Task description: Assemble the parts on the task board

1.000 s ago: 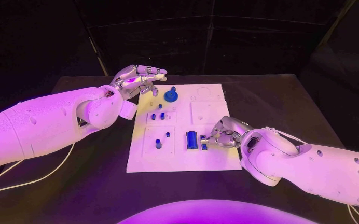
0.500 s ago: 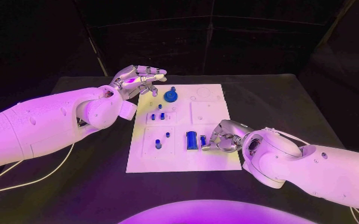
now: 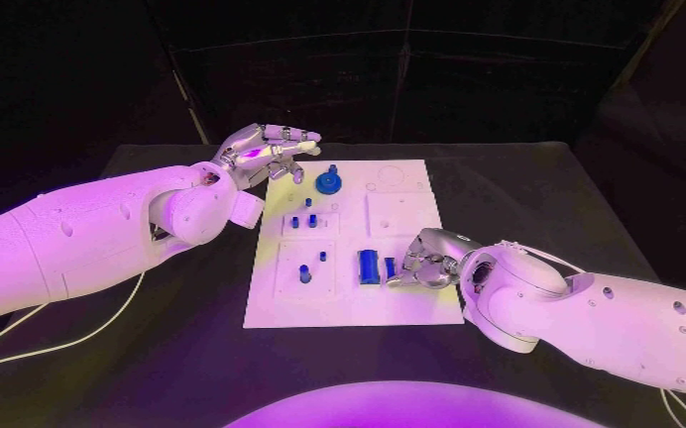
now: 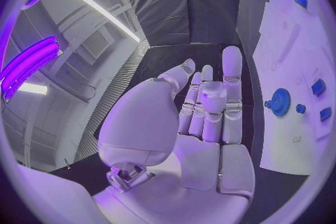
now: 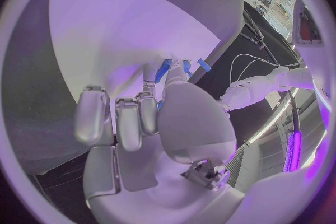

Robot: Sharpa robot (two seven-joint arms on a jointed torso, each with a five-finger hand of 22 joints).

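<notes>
Silver right hand (image 3: pixel 426 259) now lower, beside blue block (image 3: pixel 368 267).

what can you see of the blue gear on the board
The blue gear is a small round toothed wheel, plastic by its look, with a raised hub or peg at its middle. It lies flat near the far edge of the white task board, towards its left side. The left wrist view shows its teeth. The left hand hovers beside it, fingers apart, not touching it.
</notes>
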